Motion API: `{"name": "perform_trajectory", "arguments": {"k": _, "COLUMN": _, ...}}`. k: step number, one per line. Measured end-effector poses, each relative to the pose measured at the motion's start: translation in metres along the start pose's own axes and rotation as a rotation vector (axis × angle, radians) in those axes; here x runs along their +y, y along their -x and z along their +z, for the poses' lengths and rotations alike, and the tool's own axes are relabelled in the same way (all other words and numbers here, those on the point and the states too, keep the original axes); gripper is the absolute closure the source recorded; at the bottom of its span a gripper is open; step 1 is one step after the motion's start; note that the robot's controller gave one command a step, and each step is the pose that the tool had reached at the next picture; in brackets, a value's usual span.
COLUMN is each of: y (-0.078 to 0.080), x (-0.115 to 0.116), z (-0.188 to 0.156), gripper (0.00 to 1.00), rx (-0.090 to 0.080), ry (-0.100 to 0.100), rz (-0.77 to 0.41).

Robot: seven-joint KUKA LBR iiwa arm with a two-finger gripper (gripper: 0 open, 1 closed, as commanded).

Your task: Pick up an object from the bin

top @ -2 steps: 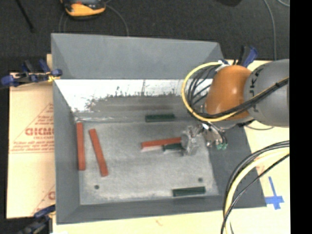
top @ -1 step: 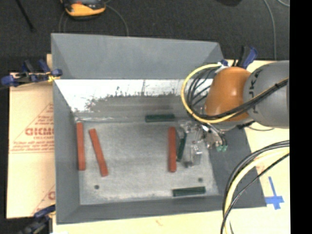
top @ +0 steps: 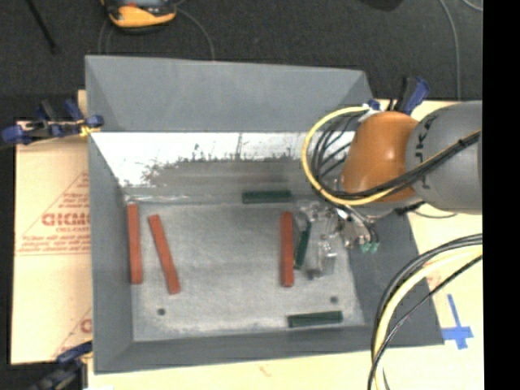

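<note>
My gripper is low in the right part of the bin, under the arm's orange cover. A short dark green bar stands nearly lengthwise right against the gripper's left side; whether it is gripped I cannot tell. Just left of it lies a red bar, running front to back. Another dark green bar lies flat near the bin's front wall, below the gripper.
A third green bar lies by the back wall. Two red bars lie side by side at the left. The floor between the left and right bars is bare. The bin's right wall is close behind the gripper.
</note>
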State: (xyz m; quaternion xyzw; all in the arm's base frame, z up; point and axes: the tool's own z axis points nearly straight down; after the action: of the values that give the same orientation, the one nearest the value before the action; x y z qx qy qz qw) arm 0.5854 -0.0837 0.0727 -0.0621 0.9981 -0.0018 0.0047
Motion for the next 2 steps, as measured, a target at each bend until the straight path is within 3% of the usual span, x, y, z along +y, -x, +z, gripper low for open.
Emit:
{"name": "perform_trajectory", "arguments": {"k": 1, "y": 0.000, "x": 0.007, "z": -0.008, "gripper": 0.00, "rx": 0.003, "ry": 0.001, "rz": -0.136}}
{"name": "perform_trajectory", "arguments": {"k": 2, "y": 0.023, "x": 0.054, "z": -0.021, "gripper": 0.00, "rx": 0.003, "ry": 0.002, "rz": -0.368}}
